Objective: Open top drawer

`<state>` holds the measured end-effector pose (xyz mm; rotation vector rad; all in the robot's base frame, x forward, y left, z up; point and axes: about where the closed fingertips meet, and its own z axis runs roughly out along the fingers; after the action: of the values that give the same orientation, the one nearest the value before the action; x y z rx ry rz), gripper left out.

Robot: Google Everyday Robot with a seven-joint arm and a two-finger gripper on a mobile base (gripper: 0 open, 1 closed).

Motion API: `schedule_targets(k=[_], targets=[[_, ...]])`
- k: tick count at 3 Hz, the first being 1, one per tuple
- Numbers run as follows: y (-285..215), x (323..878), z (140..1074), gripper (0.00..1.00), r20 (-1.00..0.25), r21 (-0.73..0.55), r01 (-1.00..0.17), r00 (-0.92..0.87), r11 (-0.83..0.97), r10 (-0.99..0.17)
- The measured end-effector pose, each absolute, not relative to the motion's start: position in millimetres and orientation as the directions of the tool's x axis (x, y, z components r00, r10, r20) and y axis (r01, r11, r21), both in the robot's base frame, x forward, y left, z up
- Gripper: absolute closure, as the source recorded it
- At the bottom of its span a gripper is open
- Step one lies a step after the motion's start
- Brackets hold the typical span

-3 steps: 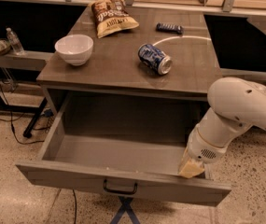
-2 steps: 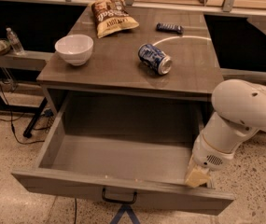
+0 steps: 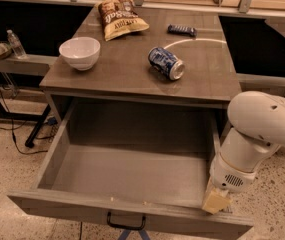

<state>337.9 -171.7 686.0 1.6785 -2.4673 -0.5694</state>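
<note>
Speckled floor [image 3: 12, 149], top drawer [image 3: 132, 176] wide open, end effector [image 3: 215, 202] at its front-right inner corner, grip unclear

No legible text, chip bag [image 3: 120, 17] print too blurred

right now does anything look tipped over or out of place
Only the can: it lies on its side on the cabinet top rather than standing, so it might roll. The top drawer is pulled well out, as the task wants, with the gripper at its front right corner.
</note>
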Motion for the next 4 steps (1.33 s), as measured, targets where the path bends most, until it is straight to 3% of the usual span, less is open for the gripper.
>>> schedule_targets(k=[1,3,4], targets=[[-169,342,693,1.0,-0.153,0.331,-0.887,-0.388,0.323,-0.909],[-182,414,745,1.0,-0.387,0.046,-0.925,-0.366,0.378,-0.846],[-220,452,786,1.0,-0.481,-0.131,-0.883,-0.341,0.451,-0.808]])
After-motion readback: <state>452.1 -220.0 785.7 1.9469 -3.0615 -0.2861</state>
